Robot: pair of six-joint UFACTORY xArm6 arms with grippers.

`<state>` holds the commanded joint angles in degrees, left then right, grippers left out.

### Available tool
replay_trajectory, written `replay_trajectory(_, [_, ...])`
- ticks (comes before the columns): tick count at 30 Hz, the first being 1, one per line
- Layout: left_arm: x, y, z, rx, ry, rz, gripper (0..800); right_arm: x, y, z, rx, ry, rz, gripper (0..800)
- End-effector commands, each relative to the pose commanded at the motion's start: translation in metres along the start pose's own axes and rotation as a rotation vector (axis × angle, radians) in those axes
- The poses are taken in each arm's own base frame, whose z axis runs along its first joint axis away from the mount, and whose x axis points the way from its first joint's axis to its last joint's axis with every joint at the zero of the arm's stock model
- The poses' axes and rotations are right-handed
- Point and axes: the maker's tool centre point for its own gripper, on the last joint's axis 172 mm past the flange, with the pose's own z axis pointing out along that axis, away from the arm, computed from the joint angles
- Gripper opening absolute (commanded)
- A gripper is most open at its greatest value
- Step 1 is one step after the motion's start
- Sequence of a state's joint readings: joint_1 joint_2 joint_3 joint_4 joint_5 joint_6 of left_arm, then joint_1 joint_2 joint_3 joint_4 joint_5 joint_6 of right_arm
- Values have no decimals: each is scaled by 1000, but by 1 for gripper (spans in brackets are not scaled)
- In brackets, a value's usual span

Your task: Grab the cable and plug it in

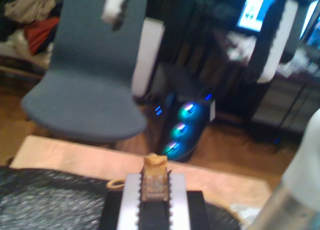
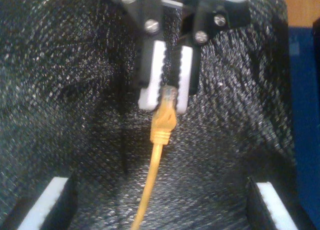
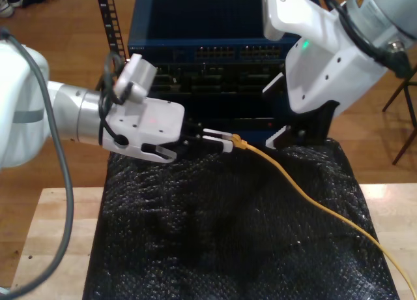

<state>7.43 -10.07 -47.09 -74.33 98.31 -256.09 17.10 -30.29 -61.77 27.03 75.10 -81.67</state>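
Observation:
The yellow-orange cable (image 3: 306, 194) runs across the black cloth from the exterior view's lower right to its plug (image 3: 239, 142). My first gripper (image 3: 221, 138), on the arm at the exterior view's left, is shut on the plug end. In the first wrist view the plug (image 1: 155, 182) sits between its ribbed fingers (image 1: 131, 202). The second wrist view faces my first gripper (image 2: 164, 97) head-on, with the cable (image 2: 162, 125) trailing away from it. My second gripper (image 3: 290, 134) hangs open just beyond the plug at the exterior view's right, its pads (image 2: 50, 202) wide apart and holding nothing.
A blue network rack (image 3: 215, 42) with rows of ports (image 3: 221, 52) stands behind the grippers. Black bubbled cloth (image 3: 215, 235) covers the wooden table (image 3: 58, 235). A grey chair (image 1: 85, 90) and a lit computer tower (image 1: 182, 130) stand beyond the table.

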Motion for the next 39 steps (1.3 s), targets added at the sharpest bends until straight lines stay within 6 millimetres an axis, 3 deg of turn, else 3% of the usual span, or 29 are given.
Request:
replay_trajectory(8, [19,16,0,-115,102,-71,2,0,-17,-14,-57,12,-71,797])
replay_trajectory(13, [25,25,-5,-194,121,-202,2,0,-12,-23,-174,28,-126,796])
replay_trajectory(19, [28,36,-5,-262,142,-221,2,2,-7,-36,-305,45,-184,796])
replay_trajectory(24, [42,46,-7,-314,184,-209,2,28,-13,-42,-370,97,-255,783])
replay_trajectory(29, [47,56,-8,-355,189,-202,2,62,-27,-34,-369,149,-336,769])
replay_trajectory(39, [74,79,-20,-480,292,-173,2,79,-32,-51,-426,188,-376,741])
